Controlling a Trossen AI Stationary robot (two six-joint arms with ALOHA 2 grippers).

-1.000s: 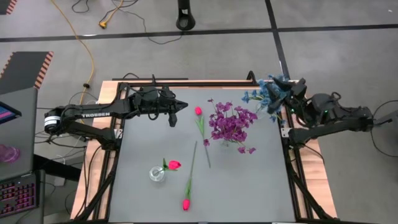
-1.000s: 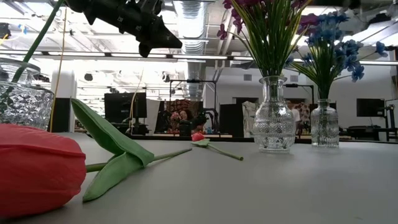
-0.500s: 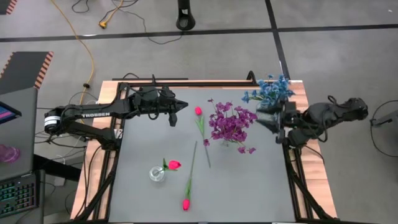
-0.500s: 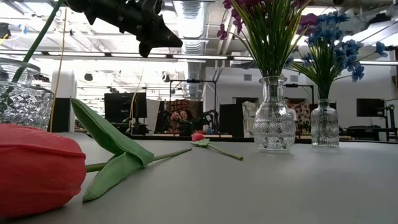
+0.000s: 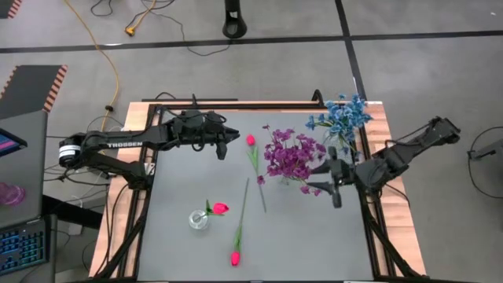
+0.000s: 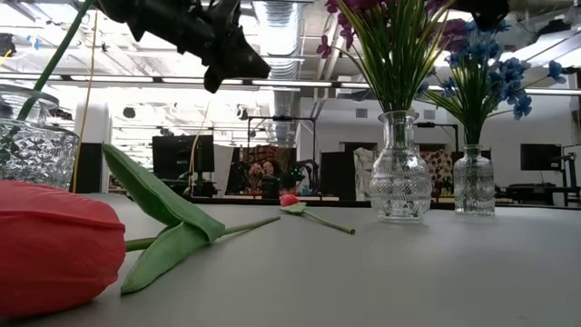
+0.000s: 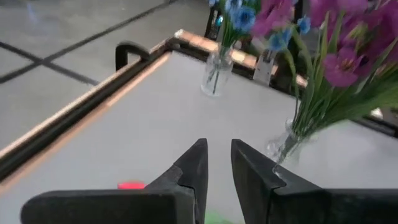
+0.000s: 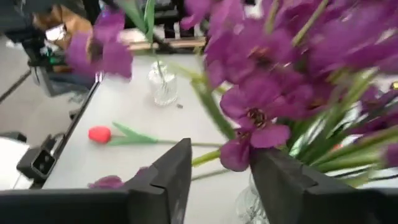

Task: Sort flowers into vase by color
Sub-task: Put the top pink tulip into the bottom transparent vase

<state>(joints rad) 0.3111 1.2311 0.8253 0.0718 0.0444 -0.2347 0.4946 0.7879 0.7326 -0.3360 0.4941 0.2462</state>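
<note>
Near the table's far-left side the left gripper [image 5: 233, 139] hovers with a narrow gap between its fingers, holding nothing; a pink tulip [image 5: 251, 141] lies just beside its tip. The right gripper [image 5: 324, 174], parted wider and also empty, sits against the purple bunch [image 5: 292, 155] in its vase, with the blue bunch [image 5: 339, 116] behind it

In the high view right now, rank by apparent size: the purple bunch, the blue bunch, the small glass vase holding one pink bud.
1. purple bunch
2. blue bunch
3. small glass vase, clearly smallest
</note>
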